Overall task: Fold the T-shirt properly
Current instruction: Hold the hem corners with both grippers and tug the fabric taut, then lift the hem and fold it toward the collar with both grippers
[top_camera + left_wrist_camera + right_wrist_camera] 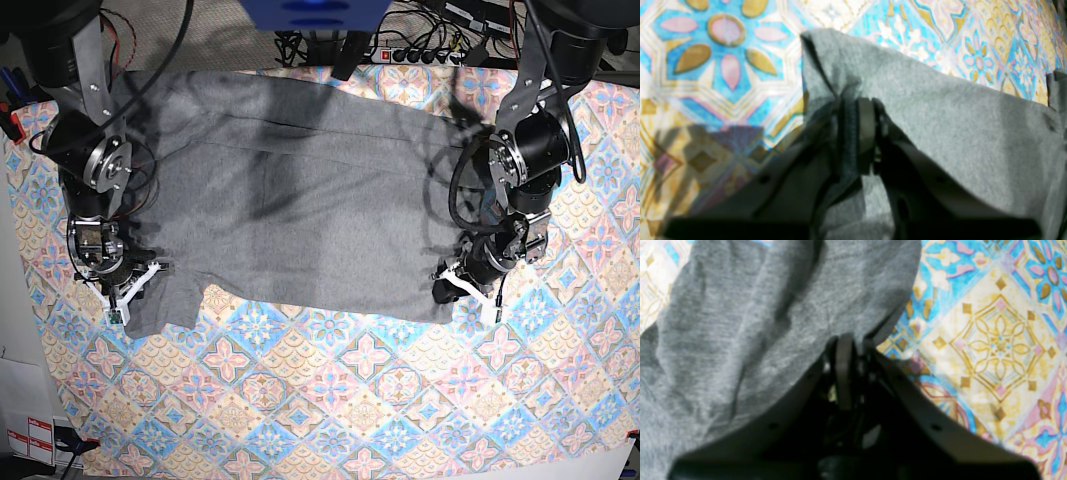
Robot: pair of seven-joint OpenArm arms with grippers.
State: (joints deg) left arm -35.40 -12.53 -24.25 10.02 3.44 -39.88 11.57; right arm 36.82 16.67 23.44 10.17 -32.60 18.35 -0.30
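T-shirt (300, 220) lies spread flat across the patterned tablecloth (350, 400), its hem off to one side. The left gripper (857, 133) at a hem corner and the right gripper (848, 370) by the sleeve are each pinched shut on the grey fabric. Both spots look secured; next, I'd guess, lift them evenly and carry the side edge across.

The left arm reaches down on the right side of the base view, forearm angled inward, wrist bent; the left gripper (462, 287) sits low with its jaws pinched together on a fold of the T-shirt (320, 210). On the opposite side the right arm descends steeply, and the right gripper (128, 290) has its jaws closed on the shirt's edge, fingers (843, 370) pressed together
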